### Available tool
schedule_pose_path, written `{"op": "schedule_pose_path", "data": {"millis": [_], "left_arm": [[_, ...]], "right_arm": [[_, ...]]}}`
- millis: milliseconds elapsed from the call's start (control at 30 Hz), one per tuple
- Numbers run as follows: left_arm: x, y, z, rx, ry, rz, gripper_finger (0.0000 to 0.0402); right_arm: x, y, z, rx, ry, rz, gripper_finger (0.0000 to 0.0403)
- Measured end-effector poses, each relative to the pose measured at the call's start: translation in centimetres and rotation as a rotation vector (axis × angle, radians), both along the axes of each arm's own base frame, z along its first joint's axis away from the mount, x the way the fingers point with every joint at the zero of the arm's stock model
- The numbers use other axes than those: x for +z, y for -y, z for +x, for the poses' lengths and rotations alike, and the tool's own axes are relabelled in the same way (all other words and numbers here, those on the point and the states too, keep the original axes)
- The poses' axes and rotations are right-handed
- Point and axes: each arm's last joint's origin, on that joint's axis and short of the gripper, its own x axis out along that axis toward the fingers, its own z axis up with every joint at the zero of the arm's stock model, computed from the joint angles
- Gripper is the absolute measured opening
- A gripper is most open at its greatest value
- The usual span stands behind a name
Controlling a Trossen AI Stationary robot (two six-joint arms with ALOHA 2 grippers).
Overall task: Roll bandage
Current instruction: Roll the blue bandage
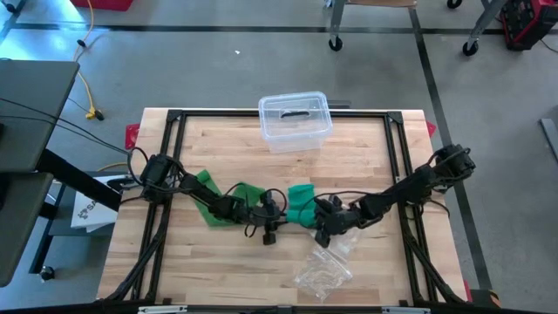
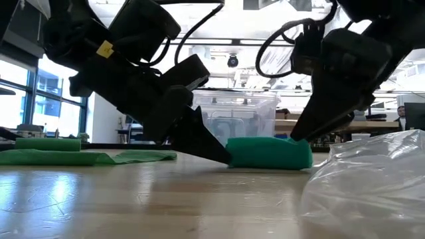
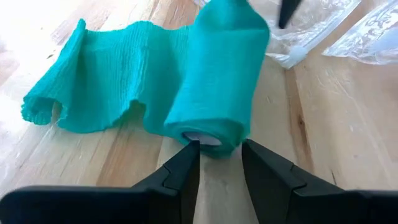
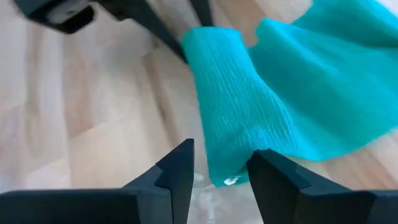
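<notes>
Left gripper (image 3: 219, 163) is sitting at one end of the green bandage roll (image 1: 301, 206) mid-bench, fingers parted around its core without clamping. Right gripper (image 4: 222, 165) is straddling the opposite end, fingers apart. Loose bandage tail (image 1: 209, 187) is trailing toward the back. No readable writing is showing.

We are seeing a clear plastic container (image 1: 295, 120) sitting at the upper middle of the wooden desk (image 1: 209, 262) in the high view, with a small dark object lying inside it. A crumpled clear plastic bag (image 1: 324, 269) is lying at the lower middle of the desk. A yellow cable (image 1: 87, 92) is trailing across the floor at the upper left.
</notes>
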Motion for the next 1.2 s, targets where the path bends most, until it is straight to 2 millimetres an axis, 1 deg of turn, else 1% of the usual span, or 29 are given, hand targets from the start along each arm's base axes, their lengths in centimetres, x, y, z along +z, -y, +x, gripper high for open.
{"op": "schedule_pose_path", "data": {"millis": [133, 333, 400, 500, 633, 800, 900, 1200], "left_arm": [[0.0, 0.3, -0.1, -0.005, 0.000, -0.004, 0.0115], [0.0, 0.5, -0.1, 0.001, 0.007, -0.026, 0.0115], [0.2, 0.5, 0.0, 0.005, 0.020, -0.035, 0.0115], [0.3, 0.5, 0.1, 0.006, 0.044, -0.043, 0.0115], [0.5, 0.6, 0.2, 0.014, 0.064, -0.064, 0.0115], [0.8, 0.6, 0.3, 0.033, 0.106, -0.106, 0.0115], [0.8, 0.6, 0.3, 0.043, 0.107, -0.112, 0.0115], [1.1, 0.6, 0.5, 0.030, 0.145, -0.099, 0.0115]], "right_arm": [[0.1, -0.2, -0.5, -0.040, -0.013, -0.005, 0.0135], [1.8, -0.6, -0.9, -0.044, 0.048, 0.032, 0.0135], [1.9, -0.7, -1.0, -0.048, 0.045, 0.064, 0.0135], [1.6, -0.7, -1.3, -0.050, -0.003, 0.097, 0.0135], [0.6, -0.6, -1.6, -0.092, -0.078, 0.095, 0.0135], [-0.3, -1.1, -0.6, -0.044, -0.027, 0.088, 0.0135], [-0.5, -1.4, 0.0, -0.006, 0.020, 0.085, 0.0135], [-0.3, -1.5, 0.0, 0.005, 0.050, 0.046, 0.0135]]}}
